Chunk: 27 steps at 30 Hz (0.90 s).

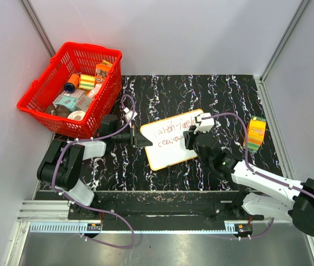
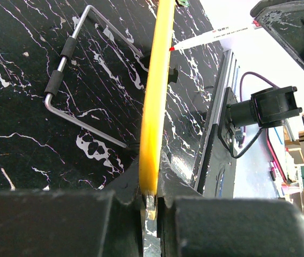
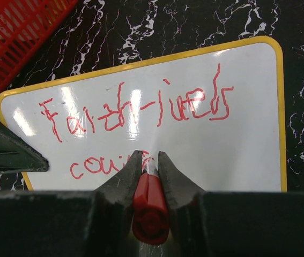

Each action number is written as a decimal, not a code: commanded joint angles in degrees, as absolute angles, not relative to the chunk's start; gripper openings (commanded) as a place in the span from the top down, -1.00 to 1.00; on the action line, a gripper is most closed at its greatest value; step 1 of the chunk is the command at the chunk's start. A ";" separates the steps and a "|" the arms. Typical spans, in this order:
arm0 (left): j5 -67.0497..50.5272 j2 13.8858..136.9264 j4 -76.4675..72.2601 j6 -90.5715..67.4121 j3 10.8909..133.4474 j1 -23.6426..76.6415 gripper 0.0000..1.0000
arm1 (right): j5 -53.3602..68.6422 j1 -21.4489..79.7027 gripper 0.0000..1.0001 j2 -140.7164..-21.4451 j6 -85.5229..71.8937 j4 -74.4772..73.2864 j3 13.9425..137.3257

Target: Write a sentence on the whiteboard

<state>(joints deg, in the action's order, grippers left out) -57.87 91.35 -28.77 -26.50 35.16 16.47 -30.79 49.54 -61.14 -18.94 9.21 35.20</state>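
Your left gripper [image 2: 150,199] is pressed together on the whiteboard [image 1: 174,156], pinching its yellow rim at the left edge. In the left wrist view that rim runs edge-on straight up out of the jaws. The board sits near the middle of the black marbled table [image 1: 162,88], turned at an angle so that its right corner points away from the arm bases. Your right gripper [image 3: 150,158] is closed around a marker [image 3: 150,209], whose red end faces the wrist camera and whose pale barrel slopes down to the white surface. The tip meets the board at the end of the lower line. The sentence [image 3: 135,110] stands in thin red handwriting on two lines. The upper one crosses most of the board's width, while the lower one is short and sits under the left part of it. It begins with something like "cou" — the rest hides behind the fingers. A bent wire bracket [image 2: 76,69] with a dark grip lies on the table side of the rim, and its ends run up to the board. A red basket [image 1: 40,102] full of small packs sits at the far left corner, and an orange pack [image 1: 256,133] stands upright near the right edge — well apart from the board.
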 commanded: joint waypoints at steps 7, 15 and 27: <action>-50.36 92.37 -25.31 -18.98 35.24 16.70 1.00 | -30.85 49.04 1.00 -59.59 -19.60 6.77 34.10; -50.36 92.37 -25.31 -18.98 35.24 16.70 1.00 | -33.31 49.04 1.00 -59.15 -19.42 6.77 34.72; -50.18 92.20 -24.96 -18.81 35.16 16.70 1.00 | -32.70 48.78 1.00 -55.72 -16.70 8.70 37.97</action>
